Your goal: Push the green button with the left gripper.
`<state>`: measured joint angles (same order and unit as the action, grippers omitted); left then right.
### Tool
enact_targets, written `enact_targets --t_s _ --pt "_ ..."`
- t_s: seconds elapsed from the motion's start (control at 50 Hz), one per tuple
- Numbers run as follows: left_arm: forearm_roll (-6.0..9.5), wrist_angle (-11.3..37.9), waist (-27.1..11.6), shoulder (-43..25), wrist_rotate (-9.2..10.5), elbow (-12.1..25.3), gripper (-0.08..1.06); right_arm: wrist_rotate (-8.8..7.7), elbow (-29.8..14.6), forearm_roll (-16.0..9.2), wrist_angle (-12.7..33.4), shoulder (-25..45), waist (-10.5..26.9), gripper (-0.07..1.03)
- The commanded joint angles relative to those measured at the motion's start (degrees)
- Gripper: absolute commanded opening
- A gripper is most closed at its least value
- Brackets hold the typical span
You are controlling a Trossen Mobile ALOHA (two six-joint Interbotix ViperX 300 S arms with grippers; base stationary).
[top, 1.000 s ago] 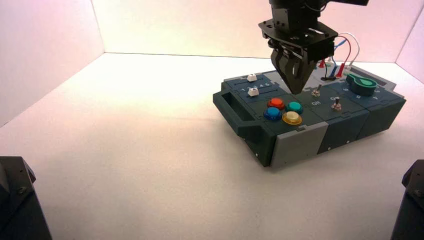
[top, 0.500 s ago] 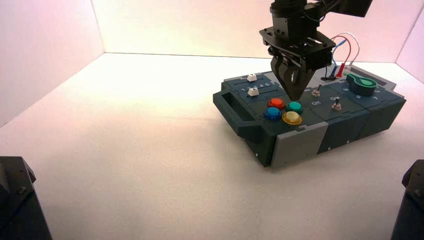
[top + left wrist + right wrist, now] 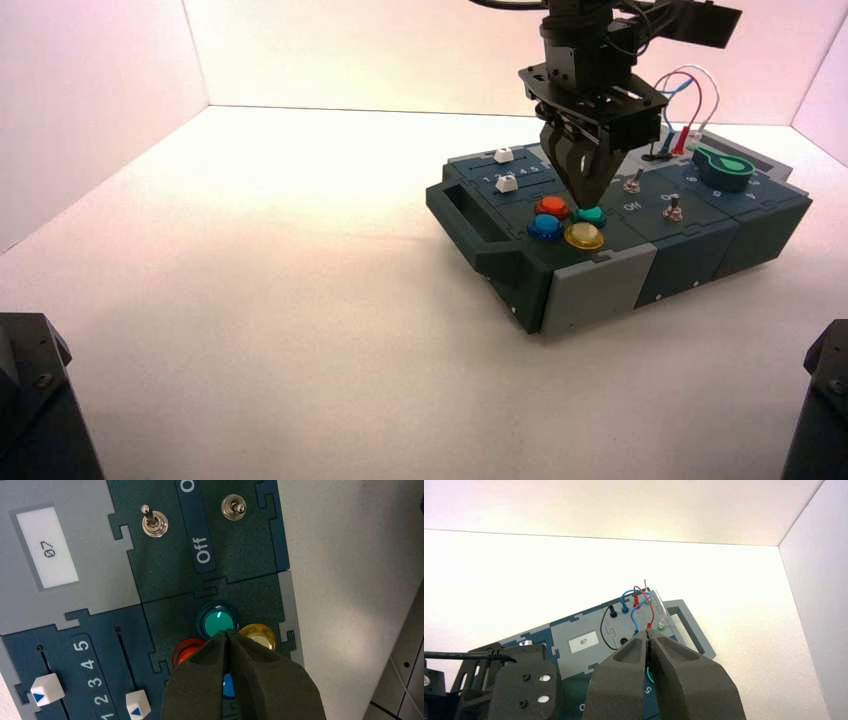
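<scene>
The green button (image 3: 216, 620) is a small teal dome in a square cluster with red (image 3: 186, 650), yellow (image 3: 258, 634) and blue (image 3: 228, 685) buttons on the dark box (image 3: 500, 260). My left gripper (image 3: 226, 632) is shut to a pointed tip with nothing held. That tip rests at the green button's edge and hides part of the blue one. In the high view the left gripper (image 3: 581, 203) comes straight down onto the green button (image 3: 592, 214). My right gripper (image 3: 647, 631) is shut and hangs high above the box's wire end.
Two toggle switches (image 3: 151, 524) flank an "Off" label, and a grey panel display (image 3: 46, 547) reads 07. Two white sliders (image 3: 47, 689) run beside a numbered scale. A green knob (image 3: 722, 168) and red, blue and black wires (image 3: 682, 110) lie toward the box's right end.
The left gripper has come down a little from just above the button cluster, and its shut tip now meets the green button. The box has not moved.
</scene>
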<state>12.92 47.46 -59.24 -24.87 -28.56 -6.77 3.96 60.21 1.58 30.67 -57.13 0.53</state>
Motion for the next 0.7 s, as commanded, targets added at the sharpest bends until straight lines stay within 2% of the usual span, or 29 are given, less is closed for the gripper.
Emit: enact_targets --t_s 0.02,0.7 --pt "0.00 -0.09 -0.35 0.88 -0.35 1.76 -0.03 0.18 -0.79 0.00 -0.53 0.18 -0.18 -0.02" --pt "0.00 0.70 -0.35 -0.53 -0.44 2.11 -0.03 0.18 -0.70 0.00 -0.53 -0.44 -0.26 -0.02"
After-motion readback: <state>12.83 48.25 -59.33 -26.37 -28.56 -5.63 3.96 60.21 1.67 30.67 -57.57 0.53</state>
